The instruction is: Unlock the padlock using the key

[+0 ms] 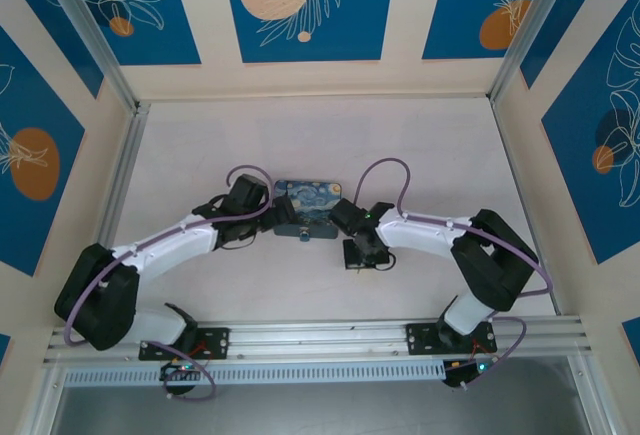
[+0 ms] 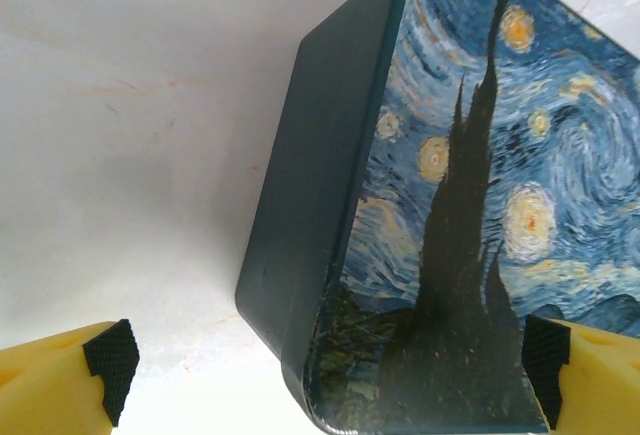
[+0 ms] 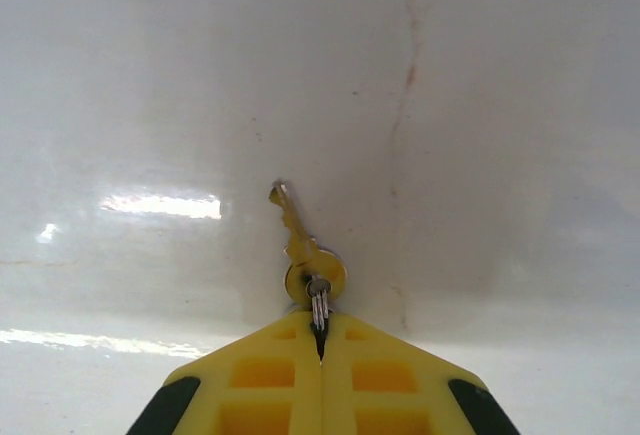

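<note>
Top external view: the tin [image 1: 308, 203] lies at mid-table with an arm reaching in from each side. The left gripper [image 1: 278, 217] is at its left end, and the right gripper [image 1: 362, 253] is just beside its near right corner, nearer the arm bases. A small dark piece [image 1: 303, 233] sits at the tin's near edge. It may be the lock, but it is too small to tell. If so, the lock lies to the left of the right gripper. Left wrist view: the left gripper [image 2: 328, 365] is spread wide, its pads [image 2: 110, 365] well apart on either side of the tin's [image 2: 450, 205] end and not pressing on it. Nothing is grasped. Right wrist view: the right gripper [image 3: 320, 327] is clenched, its yellow fingertips meeting on the wire ring of the key [image 3: 300, 245]. The key projects straight out ahead of the jaws. Its long axis runs nearly in line with the fingers, leaning slightly left, with the round bow nearest the jaws and the tip farthest away over the bare table [image 3: 520, 135]. Whether the tip touches the surface cannot be told. The right arm carries the key, so insertion depends on swinging this axis leftward toward the tin's near edge.
</note>
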### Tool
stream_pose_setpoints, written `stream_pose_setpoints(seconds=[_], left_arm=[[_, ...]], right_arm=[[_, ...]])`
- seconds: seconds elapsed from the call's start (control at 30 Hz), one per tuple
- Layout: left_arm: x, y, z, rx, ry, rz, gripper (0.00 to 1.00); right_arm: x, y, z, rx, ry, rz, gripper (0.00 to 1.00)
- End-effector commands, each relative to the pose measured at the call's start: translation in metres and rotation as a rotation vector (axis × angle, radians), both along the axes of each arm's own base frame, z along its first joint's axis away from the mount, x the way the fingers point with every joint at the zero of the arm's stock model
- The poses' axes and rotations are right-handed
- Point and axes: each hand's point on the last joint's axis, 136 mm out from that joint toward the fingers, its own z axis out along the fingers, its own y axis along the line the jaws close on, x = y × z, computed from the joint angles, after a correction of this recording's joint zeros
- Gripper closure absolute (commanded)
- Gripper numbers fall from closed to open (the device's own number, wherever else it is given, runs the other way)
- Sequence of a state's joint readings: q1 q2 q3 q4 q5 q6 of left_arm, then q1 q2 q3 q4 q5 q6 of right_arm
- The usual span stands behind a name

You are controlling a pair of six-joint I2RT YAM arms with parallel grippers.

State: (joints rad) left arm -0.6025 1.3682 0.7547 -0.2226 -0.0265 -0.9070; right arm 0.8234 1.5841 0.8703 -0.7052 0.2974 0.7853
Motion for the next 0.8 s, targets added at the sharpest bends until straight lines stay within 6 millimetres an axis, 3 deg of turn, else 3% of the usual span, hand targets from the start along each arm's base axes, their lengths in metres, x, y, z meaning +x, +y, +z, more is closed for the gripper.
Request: stream_pose_setpoints(seconds=[0.0,0.43,0.77], left_arm=[[0.004,-0.008,-0.004,-0.025,-0.010,-0.027,0.00],[0.004,-0.033,-0.007,-0.111,0.002,-0.047,0.00],[0.000,-0.044,-0.001,-0.142,-0.003,-0.041,0.00]], right_arm=[[-0.005,-0.017,0.000,-0.034,-0.003,-0.025,1.00],[0.001,-0.015,0.035,0.205,-0.037,-0.117,1.00],[0.003,-0.014,0.041,0.289,-0.027,-0.144,1.00]])
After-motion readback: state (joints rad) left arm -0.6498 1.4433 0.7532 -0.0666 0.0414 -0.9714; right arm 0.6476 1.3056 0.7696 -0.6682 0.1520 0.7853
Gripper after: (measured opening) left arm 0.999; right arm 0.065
